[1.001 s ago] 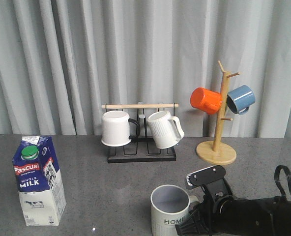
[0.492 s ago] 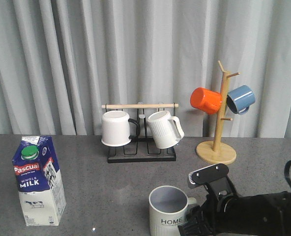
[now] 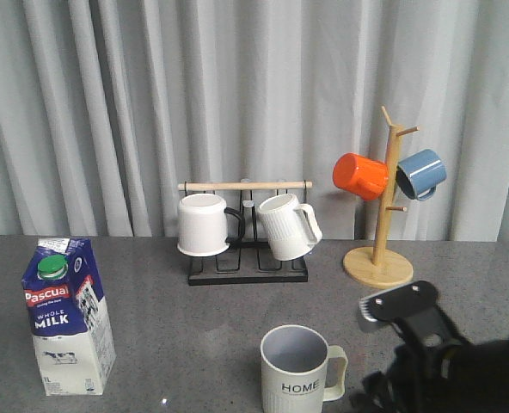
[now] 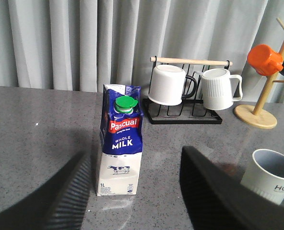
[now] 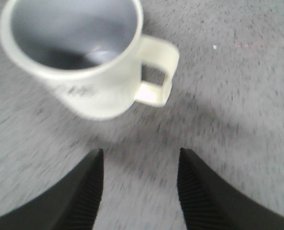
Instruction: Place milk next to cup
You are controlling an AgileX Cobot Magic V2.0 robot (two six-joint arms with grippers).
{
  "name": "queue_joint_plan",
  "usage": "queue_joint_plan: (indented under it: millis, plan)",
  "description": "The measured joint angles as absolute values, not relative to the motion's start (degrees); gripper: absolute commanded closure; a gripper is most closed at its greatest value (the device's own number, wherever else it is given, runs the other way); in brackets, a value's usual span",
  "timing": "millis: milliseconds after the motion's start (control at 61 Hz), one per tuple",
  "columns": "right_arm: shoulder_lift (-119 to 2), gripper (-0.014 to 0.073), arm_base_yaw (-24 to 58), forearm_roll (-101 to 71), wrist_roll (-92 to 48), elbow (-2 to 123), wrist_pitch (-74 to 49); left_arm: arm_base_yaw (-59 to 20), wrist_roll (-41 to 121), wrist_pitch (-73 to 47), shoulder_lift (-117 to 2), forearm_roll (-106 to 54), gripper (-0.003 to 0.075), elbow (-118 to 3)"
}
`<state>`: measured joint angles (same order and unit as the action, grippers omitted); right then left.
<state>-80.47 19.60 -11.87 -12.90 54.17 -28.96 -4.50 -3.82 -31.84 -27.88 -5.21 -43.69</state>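
Right end effector [image 5: 137, 191] open, holding nothing, near empty cup [image 5: 79, 52]; milk [image 3: 65, 314] capped, apart

Milk [image 3: 65, 316] stands upright at table left; cup [image 3: 297, 372] well apart, right arm [image 3: 435, 357] beside it.

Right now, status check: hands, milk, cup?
Both hands open, holding nothing. Right hand just clear of the cup, cup upright. Left hand facing the milk, not touching. Milk stands far left of cup; bare table between.
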Motion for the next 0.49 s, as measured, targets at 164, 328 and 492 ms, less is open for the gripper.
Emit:
queue_joint_plan:
  millis: [164,328,492]
  plan:
    - [-65.7,0.0523,19.6,-16.1,-14.5,45.7,-29.9,-4.5,-3.8,-31.8,-27.9,-5.2,0.0311,-43.7]
    - [-49.1,0.0603,19.6,-17.5,-16.2,36.1,-34.8,-4.5,-3.8,-31.8,-27.9,-5.3,0.0311,-43.7]
    - [-33.6,0.0601,19.6,-17.0,-16.9,30.9,-40.5,-4.5,-3.8,-33.8,-28.3,-5.4,0.0311,-43.8]
